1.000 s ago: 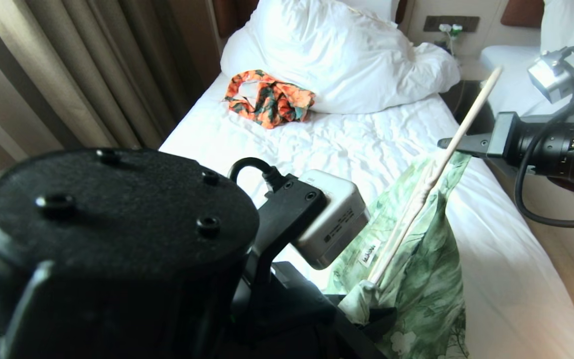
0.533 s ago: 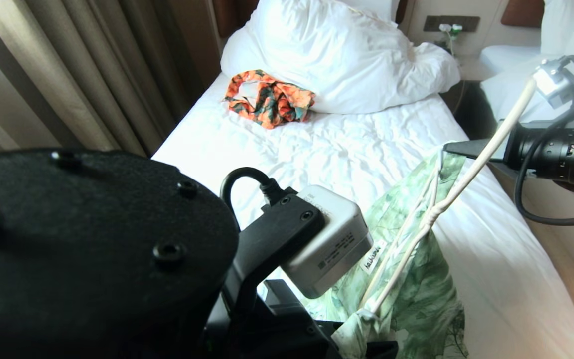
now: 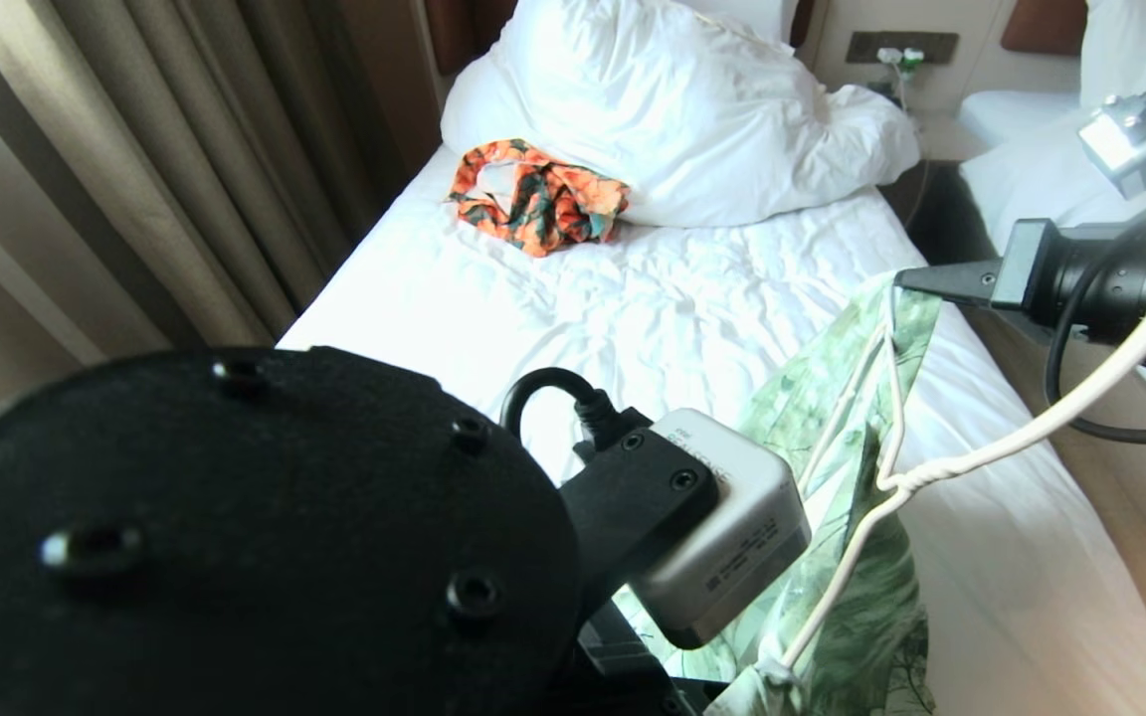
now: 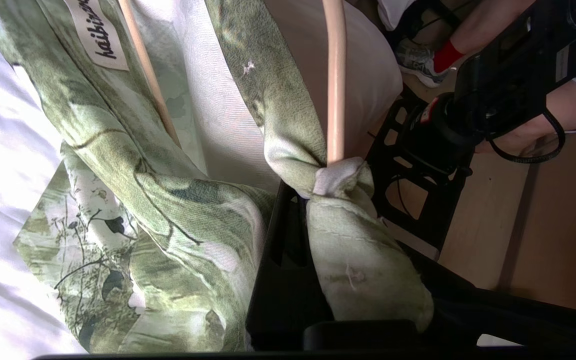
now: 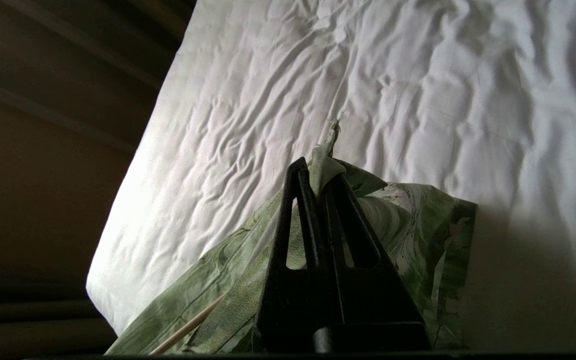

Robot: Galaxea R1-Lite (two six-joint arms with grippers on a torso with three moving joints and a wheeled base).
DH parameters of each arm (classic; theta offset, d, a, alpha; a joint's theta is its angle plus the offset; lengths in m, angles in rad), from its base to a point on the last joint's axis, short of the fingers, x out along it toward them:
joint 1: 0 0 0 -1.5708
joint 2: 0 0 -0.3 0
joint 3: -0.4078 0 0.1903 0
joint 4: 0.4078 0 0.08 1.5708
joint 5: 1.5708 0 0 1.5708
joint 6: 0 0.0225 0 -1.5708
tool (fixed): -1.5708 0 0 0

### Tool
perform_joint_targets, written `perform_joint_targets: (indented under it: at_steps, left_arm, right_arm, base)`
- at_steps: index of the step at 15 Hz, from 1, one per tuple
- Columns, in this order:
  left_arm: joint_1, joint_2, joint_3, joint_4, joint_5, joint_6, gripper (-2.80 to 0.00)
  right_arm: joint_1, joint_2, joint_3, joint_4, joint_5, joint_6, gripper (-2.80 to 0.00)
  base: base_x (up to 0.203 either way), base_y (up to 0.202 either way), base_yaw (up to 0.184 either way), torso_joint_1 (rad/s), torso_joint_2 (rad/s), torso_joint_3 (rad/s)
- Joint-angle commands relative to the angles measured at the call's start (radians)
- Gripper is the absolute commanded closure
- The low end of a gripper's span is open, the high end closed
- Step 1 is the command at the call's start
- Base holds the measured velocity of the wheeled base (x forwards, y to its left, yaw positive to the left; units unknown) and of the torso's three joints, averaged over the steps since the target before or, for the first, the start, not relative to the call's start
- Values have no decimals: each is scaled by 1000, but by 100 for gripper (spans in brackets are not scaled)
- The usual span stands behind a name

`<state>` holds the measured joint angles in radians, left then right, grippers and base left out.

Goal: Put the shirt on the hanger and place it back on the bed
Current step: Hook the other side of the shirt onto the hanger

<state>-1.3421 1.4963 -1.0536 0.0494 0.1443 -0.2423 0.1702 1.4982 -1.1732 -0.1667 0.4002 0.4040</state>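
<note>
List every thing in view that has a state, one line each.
shirt: lifted off the bed, held at two spots
hanger: tilted, one corner wrapped in shirt fabric
left end effector: shut on shirt and hanger corner
right end effector: shut on shirt edge
bed: sheet wrinkled
orange floral garment: crumpled by the pillow

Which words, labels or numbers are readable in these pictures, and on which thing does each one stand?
"haibiz...": black handwriting-style letters on the white neck label sewn inside the shirt; the picture's edge cuts off the end of the word.
Small grey print on the left wrist camera housing in the head view: too small to read.
Wall socket plate by the headboard: no readable text.
</note>
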Motion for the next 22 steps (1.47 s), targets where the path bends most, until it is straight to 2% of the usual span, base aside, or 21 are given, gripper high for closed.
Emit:
perform_joint_targets:
  at_steps: [1,5,12,16,19,22]
  left_arm:
    - [0,21,-3,-3,0,-2,0]
    - [-6,16,-10,1,-6,-11,0]
    - [-25,55,-39,2,-14,-15,0]
    - [-25,67,-63,4,-18,-15,0]
    - [-25,76,-103,46,-25,-14,0]
    - [-23,94,-140,95,-66,-14,0]
  right_arm:
    - [2,-39,0,1,15,2,0]
    - [-21,-43,12,2,25,-34,0]
    - [57,-68,4,23,45,-33,0]
    - [63,-88,10,50,71,-35,0]
    - [75,-98,10,62,97,-36,0]
    - [116,-104,9,72,98,-42,0]
  base:
    - [0,0,0,0,0,0]
    - [0,0,0,0,0,0]
    - [0,0,0,0,0,0]
    - [0,0,0,0,0,0]
    - [0,0,0,0,0,0]
    - [0,0,0,0,0,0]
